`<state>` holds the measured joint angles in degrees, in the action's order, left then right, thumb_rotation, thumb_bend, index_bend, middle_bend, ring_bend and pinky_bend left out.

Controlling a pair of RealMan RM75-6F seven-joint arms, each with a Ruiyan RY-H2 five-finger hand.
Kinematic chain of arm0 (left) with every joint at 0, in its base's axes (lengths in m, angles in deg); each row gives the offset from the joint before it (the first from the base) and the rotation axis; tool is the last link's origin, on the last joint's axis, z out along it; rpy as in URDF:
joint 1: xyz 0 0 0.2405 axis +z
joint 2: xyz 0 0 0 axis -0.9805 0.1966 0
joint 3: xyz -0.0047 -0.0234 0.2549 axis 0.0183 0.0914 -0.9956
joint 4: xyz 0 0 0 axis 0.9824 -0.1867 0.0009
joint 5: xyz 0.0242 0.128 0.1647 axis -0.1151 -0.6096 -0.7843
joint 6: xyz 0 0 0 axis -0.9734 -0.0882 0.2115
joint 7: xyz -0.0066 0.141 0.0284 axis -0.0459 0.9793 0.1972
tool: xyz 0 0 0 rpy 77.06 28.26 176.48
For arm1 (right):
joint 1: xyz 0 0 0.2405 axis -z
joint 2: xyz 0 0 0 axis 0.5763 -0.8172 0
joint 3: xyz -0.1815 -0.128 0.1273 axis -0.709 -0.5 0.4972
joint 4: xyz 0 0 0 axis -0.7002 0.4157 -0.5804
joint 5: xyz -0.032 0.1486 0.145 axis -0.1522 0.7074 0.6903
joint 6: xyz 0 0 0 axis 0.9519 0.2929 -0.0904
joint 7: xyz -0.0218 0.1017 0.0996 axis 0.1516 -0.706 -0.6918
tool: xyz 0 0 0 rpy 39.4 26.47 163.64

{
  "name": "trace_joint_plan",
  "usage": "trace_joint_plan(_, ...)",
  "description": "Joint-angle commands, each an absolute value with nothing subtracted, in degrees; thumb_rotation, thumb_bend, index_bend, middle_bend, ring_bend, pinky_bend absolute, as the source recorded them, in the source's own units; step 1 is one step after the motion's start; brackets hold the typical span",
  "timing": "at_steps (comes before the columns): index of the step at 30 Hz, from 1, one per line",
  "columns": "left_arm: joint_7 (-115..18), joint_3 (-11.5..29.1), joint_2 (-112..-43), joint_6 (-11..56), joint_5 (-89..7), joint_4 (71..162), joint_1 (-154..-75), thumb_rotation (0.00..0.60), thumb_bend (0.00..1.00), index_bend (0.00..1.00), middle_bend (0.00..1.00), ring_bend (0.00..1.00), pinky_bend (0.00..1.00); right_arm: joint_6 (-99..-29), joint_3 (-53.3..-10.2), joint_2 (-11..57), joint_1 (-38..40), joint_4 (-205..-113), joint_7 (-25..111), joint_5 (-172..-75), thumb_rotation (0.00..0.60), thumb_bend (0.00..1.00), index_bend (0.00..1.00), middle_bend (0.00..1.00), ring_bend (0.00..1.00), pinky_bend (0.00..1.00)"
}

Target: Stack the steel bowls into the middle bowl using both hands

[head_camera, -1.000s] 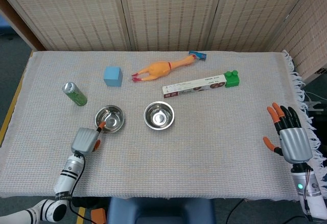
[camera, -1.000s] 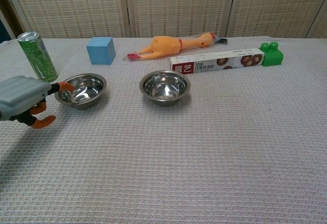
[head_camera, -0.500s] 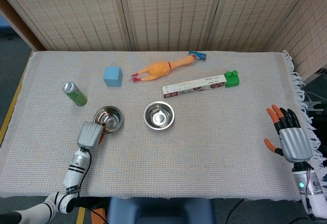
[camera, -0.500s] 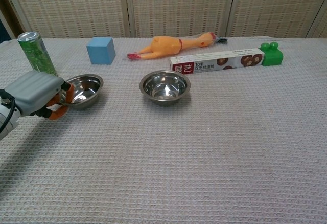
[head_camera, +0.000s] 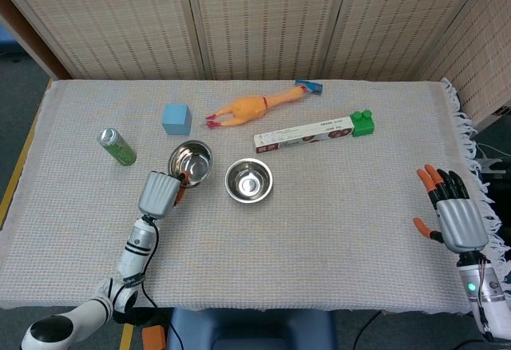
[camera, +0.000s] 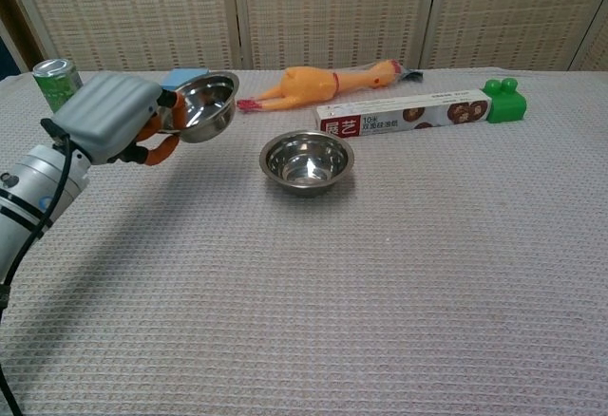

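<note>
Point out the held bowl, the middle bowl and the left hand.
held bowl [camera: 207, 104]: chest view, on its shiny inside.
middle bowl [head_camera: 249, 180]: head view, on its inner bottom.
left hand [camera: 112, 116]: chest view, on the grey back.

Both steel bowls — the lifted bowl [camera: 204, 104] and the middle bowl [camera: 306, 160] — are polished metal with mirror-bright insides. The tabletop [camera: 399, 274] wears a coarse, matt woven cloth, fringed at one edge. The left hand [camera: 112, 117] has a smooth, matt grey shell, and its fingers [camera: 157, 151] are tipped in orange. The can [head_camera: 116, 147] looks glossy — the chicken toy [head_camera: 247, 108] rubbery and smooth.
</note>
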<state>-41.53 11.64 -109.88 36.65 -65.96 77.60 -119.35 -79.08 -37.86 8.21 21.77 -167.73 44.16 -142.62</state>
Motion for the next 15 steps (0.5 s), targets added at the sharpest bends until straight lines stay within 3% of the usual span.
trace_joint_plan(1, -39.1, 12.9, -111.1, 36.1, -66.2, 78.6, -122.4, 0.6, 0.66, 0.74, 1.0, 1.0, 1.0, -78.4, -37.6, 8.2, 21.7, -167.5, 44.0, -142.2, 0.6, 0.18, 0.0, 0.0, 0.0, 0.0)
trace_joint_plan(12, -32.8, 11.1, -118.8, 29.0, -66.6, 74.1, -127.9, 0.6, 0.64, 0.71, 1.0, 1.0, 1.0, -76.8, -37.2, 7.6, 21.6, -167.0, 42.0, -141.9, 0.6, 0.18, 0.0, 0.0, 0.0, 0.0)
trace_joint_plan(15, -31.2, 10.9, -120.0, 28.2, -66.5, 72.6, -128.6, 0.6, 0.6, 0.62, 1.0, 1.0, 1.0, -76.8, -37.3, 7.1, 21.7, -167.3, 41.5, -142.4, 0.6, 0.18, 0.0, 0.0, 0.0, 0.0)
